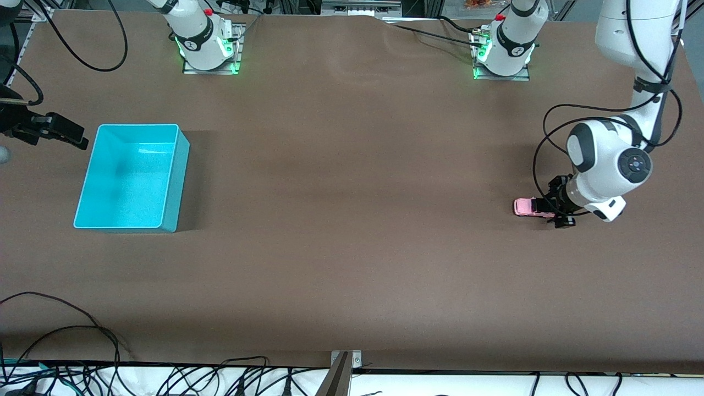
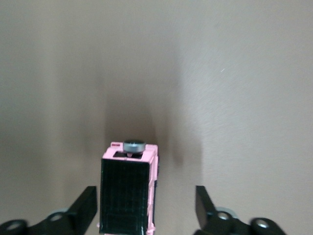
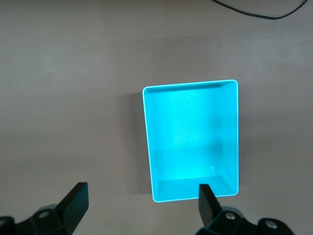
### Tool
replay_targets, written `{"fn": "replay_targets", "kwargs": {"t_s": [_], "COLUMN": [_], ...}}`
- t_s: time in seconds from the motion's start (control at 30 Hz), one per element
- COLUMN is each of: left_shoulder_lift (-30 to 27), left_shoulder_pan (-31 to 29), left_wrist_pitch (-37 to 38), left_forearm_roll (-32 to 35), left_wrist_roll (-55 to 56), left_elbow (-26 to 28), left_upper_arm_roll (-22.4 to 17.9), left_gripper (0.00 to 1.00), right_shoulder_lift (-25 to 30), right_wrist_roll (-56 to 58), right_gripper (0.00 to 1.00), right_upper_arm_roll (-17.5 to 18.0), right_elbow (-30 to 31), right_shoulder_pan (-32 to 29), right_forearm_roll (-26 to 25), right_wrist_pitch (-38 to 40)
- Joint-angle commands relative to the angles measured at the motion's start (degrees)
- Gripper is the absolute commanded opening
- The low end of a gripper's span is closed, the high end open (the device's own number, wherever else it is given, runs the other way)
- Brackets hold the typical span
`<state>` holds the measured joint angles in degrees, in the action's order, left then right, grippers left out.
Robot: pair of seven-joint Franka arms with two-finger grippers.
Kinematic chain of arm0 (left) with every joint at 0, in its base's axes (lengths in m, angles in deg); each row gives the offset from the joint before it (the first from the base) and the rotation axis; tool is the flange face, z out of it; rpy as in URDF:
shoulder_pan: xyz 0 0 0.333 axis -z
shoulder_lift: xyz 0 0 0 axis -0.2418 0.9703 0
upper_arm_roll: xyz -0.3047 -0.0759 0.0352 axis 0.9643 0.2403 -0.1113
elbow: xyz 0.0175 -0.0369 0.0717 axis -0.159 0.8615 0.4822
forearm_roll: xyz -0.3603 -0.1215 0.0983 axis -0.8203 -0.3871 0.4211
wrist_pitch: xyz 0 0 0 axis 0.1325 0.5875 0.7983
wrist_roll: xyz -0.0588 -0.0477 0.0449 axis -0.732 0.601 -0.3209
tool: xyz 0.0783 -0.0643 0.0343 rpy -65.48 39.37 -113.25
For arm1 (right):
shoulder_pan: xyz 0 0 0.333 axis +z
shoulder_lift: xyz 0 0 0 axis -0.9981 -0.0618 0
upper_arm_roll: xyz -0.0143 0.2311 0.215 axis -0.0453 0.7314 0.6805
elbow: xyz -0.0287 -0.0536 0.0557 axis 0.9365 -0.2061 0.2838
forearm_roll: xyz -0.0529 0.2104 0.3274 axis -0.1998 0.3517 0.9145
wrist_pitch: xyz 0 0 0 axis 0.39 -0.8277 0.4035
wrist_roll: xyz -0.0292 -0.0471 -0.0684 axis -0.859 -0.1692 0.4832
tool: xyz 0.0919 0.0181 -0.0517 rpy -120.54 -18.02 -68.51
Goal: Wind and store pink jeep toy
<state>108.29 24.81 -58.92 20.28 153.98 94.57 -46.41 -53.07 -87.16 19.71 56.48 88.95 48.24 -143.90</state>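
Counter (image 1: 352, 220), brown, carries the pink jeep toy (image 1: 528, 207) at the right of the front frame, wheels down. My left hand (image 1: 555, 212) sits low around its rear, fingers (image 2: 87, 208) apart on either side with a gap showing on one side at least. My right hand (image 1: 66, 132) waits at the frame's left edge, fingers (image 3: 76, 203) spread, over the counter beside the teal bin (image 1: 181, 165).
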Motion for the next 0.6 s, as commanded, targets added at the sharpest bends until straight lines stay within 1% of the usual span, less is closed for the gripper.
{"fn": "replay_targets", "kwargs": {"t_s": [0.0, 0.1, 0.2, 0.4, 0.57], "left_shoulder_lift": [-2.35, -4.37, -6.57, -10.52, -12.81], "left_shoulder_pan": [-0.18, -0.18, -0.09, 0.08, 0.26], "left_wrist_pitch": [16.18, 21.81, 24.80, 28.85, 29.82], "left_forearm_roll": [4.15, 5.30, 5.39, 5.30, 5.30], "left_wrist_roll": [-0.80, -1.06, -2.72, -12.64, -23.63], "left_elbow": [-9.81, -13.15, -15.53, -19.57, -22.12], "left_upper_arm_roll": [-1.17, -1.17, -0.99, -0.90, -0.73], "left_gripper": [1.00, 1.00, 1.00, 1.00, 1.00], "right_shoulder_lift": [0.15, 0.15, 0.15, 0.15, 0.15], "right_wrist_roll": [0.57, 0.57, 0.57, 0.57, 0.57], "right_gripper": [1.00, 1.00, 1.00, 1.00, 1.00], "right_upper_arm_roll": [-0.09, -0.09, -0.09, -0.09, -0.17], "right_elbow": [-1.07, -1.07, -0.98, -0.98, -1.07], "right_shoulder_pan": [-0.03, -0.03, -0.03, -0.03, -0.12], "right_forearm_roll": [-0.57, -0.57, -0.57, -0.57, -0.57], "right_wrist_pitch": [0.26, 0.26, 0.18, 0.18, 0.18]}}
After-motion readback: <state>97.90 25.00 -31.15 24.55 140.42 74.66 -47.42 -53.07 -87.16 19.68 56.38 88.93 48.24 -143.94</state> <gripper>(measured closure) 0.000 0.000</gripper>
